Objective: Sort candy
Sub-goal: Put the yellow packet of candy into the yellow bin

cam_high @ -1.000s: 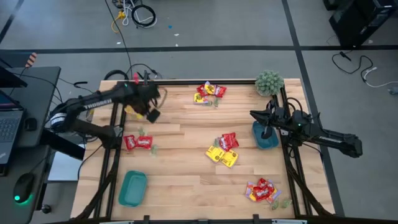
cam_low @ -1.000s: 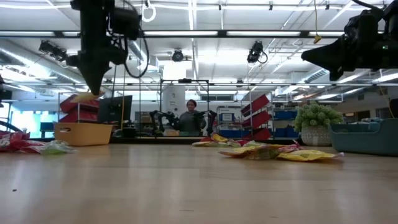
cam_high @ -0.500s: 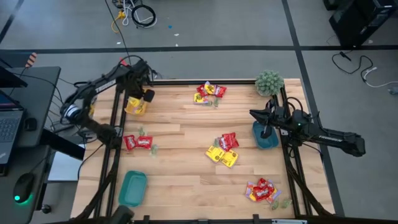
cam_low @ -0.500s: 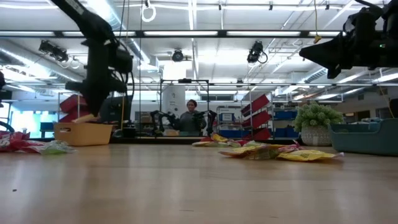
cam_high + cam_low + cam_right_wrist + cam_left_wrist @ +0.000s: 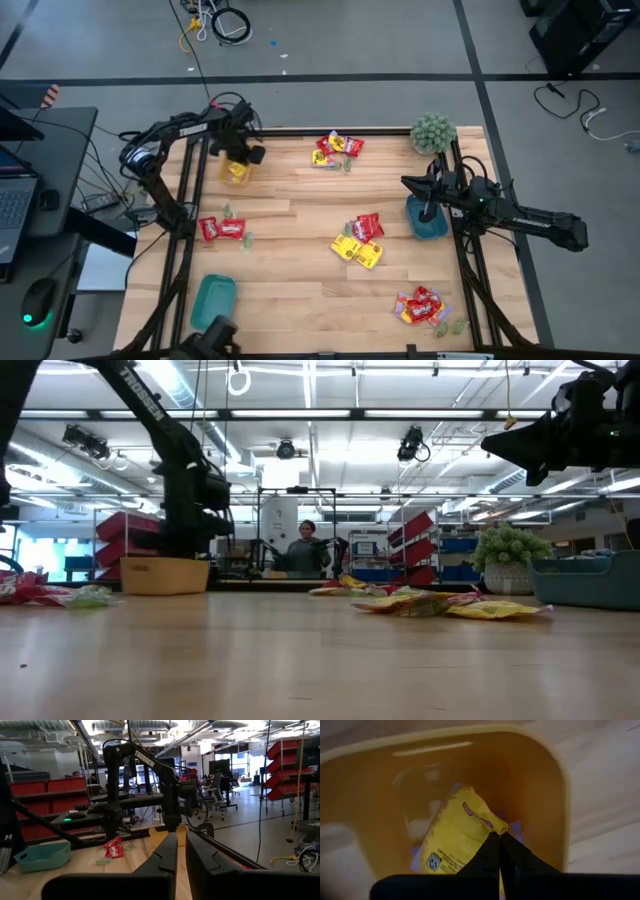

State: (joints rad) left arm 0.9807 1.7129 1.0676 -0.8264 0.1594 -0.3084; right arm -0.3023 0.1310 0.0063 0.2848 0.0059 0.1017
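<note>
My left gripper [image 5: 243, 160] reaches down into the yellow tray [image 5: 236, 172] at the table's far left, shut on a yellow candy packet [image 5: 455, 845] inside it. In the low view the tray's wall [image 5: 165, 575] hides the fingertips. My right gripper [image 5: 407, 183] is shut and empty, raised above the table by the blue tray [image 5: 425, 220]. Candy lies in piles on the table: far middle [image 5: 335, 148], left [image 5: 222, 228], centre [image 5: 360, 240] and near right [image 5: 422, 305]. My left gripper pinches the yellow packet by one end [image 5: 493, 826] between its two fingers. The fingers come from above and point down into the tray. The rest of the packet lies slanted inside the tray, over its floor.
A teal tray [image 5: 213, 300] stands at the near left. A fuzzy green plant [image 5: 432, 131] stands at the far right corner. Bare wood lies between the candy piles. A person [image 5: 305, 550] sits in the room far behind the table.
My left gripper has gone down with the yellow packet, from above the yellow tray into it, staying shut. The yellow tray has slid a little toward the table's right edge.
</note>
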